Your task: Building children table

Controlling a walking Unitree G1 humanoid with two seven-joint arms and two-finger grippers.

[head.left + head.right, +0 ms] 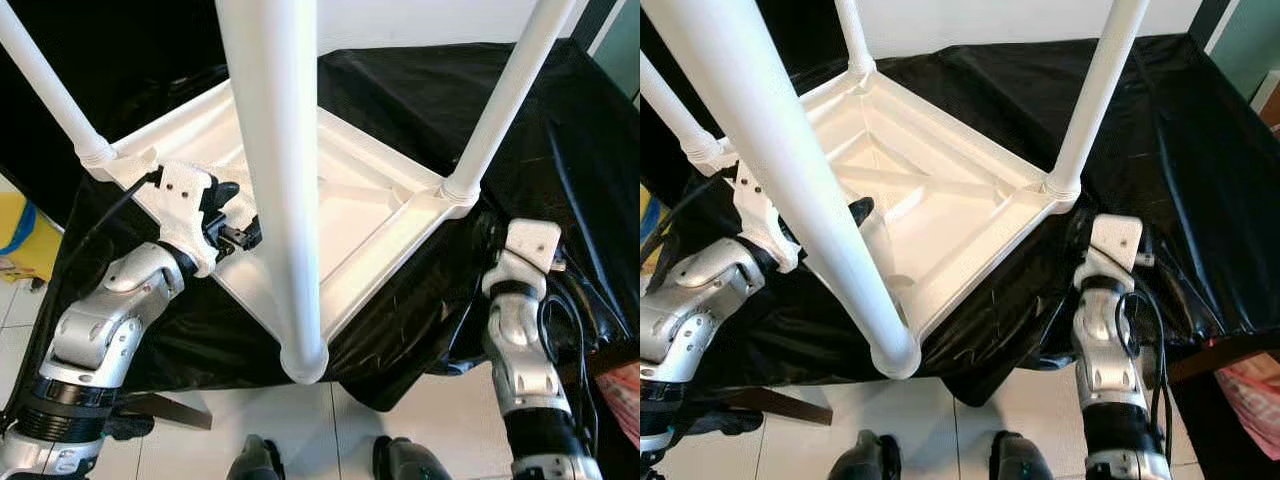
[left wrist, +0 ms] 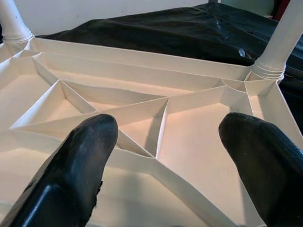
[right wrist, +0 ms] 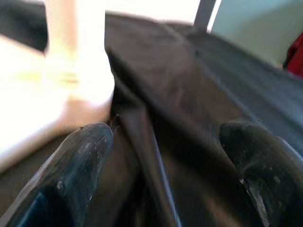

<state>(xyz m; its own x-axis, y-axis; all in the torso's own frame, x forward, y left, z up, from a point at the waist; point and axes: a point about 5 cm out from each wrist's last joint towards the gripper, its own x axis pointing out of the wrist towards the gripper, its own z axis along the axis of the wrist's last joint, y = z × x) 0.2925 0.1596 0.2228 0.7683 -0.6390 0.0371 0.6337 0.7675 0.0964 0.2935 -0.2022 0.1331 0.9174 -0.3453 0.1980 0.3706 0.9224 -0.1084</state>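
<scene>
Bright, even lighting, head views pretty sharp. White plastic tabletop [image 1: 350, 215] nearly blows out, black cover [image 1: 420, 100] shows soft sheen. Right wrist view's properly blurry.

Smooth white plastic table [image 1: 350, 215] with glossy legs [image 1: 275, 150] lies on shiny, wrinkled black sheeting [image 1: 420, 90].

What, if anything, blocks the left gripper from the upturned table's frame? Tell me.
Nothing visible does. The left gripper is open and already over the near edge of the upturned white table, its ribbed underside lying bare between the fingers. The nearest leg stands off to one side.
</scene>
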